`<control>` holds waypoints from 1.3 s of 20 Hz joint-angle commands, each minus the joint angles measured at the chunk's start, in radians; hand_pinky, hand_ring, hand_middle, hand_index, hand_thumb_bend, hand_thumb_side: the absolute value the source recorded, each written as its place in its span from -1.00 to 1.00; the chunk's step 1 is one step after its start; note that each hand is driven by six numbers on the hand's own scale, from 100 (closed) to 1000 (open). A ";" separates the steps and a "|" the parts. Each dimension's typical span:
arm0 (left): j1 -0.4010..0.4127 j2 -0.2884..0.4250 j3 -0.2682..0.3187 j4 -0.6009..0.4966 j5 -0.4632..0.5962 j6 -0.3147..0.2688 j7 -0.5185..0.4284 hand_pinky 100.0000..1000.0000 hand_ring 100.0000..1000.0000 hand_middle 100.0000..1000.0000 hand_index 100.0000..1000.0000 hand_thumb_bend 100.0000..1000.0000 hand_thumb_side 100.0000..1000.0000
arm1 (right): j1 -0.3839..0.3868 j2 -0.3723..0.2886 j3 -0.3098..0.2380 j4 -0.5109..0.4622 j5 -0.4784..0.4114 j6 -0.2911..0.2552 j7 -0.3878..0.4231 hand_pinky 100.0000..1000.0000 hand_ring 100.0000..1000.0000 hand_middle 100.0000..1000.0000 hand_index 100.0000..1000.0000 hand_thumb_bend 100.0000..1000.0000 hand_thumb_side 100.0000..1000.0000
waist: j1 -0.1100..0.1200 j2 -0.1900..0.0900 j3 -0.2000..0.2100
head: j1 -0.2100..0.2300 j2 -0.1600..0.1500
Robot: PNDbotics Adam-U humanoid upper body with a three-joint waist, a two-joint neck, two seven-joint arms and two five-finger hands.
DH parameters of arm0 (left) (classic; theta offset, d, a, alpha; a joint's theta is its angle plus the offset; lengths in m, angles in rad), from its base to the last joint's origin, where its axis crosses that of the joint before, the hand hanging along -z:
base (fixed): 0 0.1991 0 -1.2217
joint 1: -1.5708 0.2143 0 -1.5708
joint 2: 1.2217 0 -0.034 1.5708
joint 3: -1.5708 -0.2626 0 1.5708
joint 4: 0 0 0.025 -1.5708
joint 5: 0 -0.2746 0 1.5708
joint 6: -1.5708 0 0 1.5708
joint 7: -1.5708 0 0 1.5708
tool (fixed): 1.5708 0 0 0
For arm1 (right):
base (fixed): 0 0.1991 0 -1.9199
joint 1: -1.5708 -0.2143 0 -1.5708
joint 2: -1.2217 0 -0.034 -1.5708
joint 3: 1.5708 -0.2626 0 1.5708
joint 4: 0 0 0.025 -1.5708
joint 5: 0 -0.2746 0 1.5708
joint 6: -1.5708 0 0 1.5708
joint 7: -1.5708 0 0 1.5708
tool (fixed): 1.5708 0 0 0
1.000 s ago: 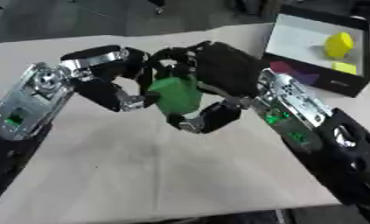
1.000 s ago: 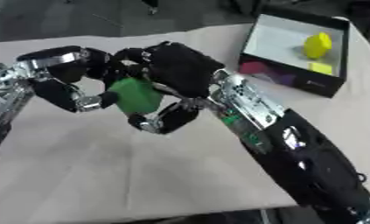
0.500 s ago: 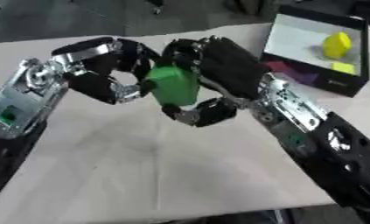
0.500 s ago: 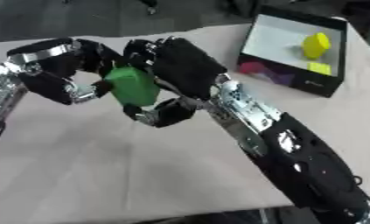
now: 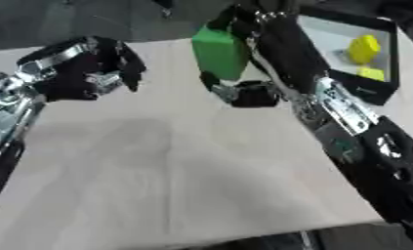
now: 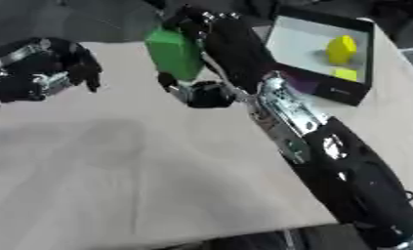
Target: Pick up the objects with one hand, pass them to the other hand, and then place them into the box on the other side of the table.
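Observation:
A green block (image 5: 219,52) is held up above the table's far side by my right hand (image 5: 262,53), whose fingers and thumb curl round it. My left hand (image 5: 92,73) hangs apart to the left, fingers curled and holding nothing. A black box (image 6: 327,58) with a pale floor stands at the far right. A yellow object (image 6: 341,49) and a small yellow-green piece (image 6: 346,74) lie in it.
The tan table (image 5: 167,166) spreads wide below both hands. My right forearm (image 6: 329,156) runs down to the lower right corner. Dark floor lies beyond the table's far edge.
The green block has left my left hand and risen toward the box in my right hand. My left hand has drawn back to the left. The camera has also shifted.

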 commanded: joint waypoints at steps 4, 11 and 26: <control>0.025 0.020 0.128 -0.017 0.026 -0.021 0.122 0.35 -0.01 -0.01 0.28 -0.69 0.16 | -0.019 -0.086 -0.097 0.086 -0.079 0.098 -0.091 -1.00 -0.97 -0.77 -0.42 -0.80 -0.71 | -0.002 -0.019 0.009 | -0.121 -0.002; 0.120 0.000 0.284 -0.106 0.036 -0.080 0.252 0.37 0.01 0.00 0.31 -0.74 0.15 | -0.151 -0.176 -0.317 0.615 -0.208 0.261 -0.209 -1.00 -0.88 -0.63 -0.15 -0.34 -0.92 | 0.010 0.002 0.089 | -0.280 -0.002; 0.271 -0.028 0.431 -0.203 -0.022 -0.084 0.365 0.38 0.02 0.00 0.33 -0.76 0.17 | -0.128 -0.280 -0.422 0.608 0.001 0.416 0.032 0.80 0.77 0.89 1.00 1.00 0.24 | -0.034 -0.009 0.147 | -0.309 -0.002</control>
